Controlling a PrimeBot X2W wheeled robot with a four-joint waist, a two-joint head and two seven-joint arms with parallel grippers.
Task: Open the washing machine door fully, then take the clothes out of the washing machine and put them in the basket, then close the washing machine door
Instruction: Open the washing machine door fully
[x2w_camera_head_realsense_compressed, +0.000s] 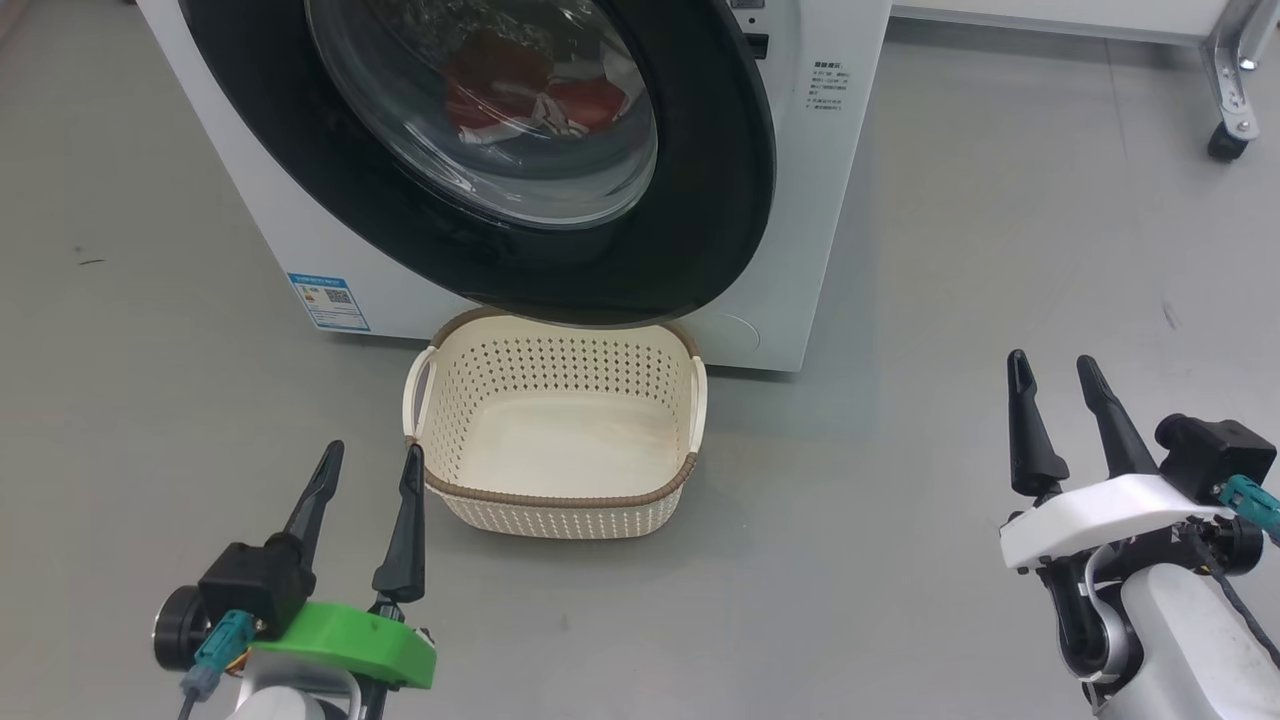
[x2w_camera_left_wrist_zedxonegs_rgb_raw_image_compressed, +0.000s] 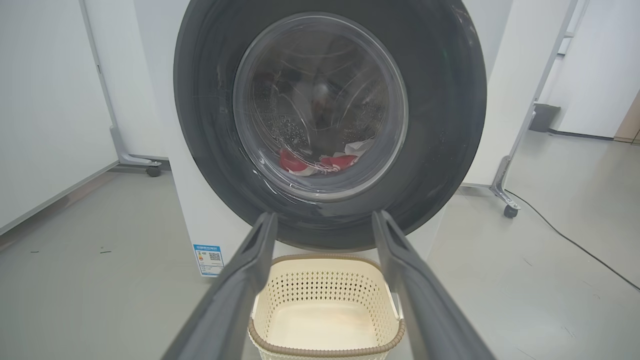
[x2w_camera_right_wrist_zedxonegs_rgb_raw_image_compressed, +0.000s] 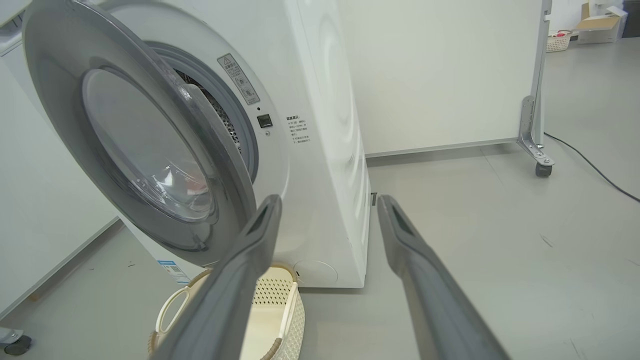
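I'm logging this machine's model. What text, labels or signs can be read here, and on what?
Blue label, low on the washer front: QR code, print too small to read.
Printed block right of the door: too small to read.
Warning sticker with a triangle, on the washer behind the door: blurred.
Nothing can be quoted.

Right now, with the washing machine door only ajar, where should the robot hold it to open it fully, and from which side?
Probably the black rim at the free right edge of the washing machine door, approached from the robot's right. The door stands ajar, leaving a gap before the washing machine where a finger of the open right gripper could hook.
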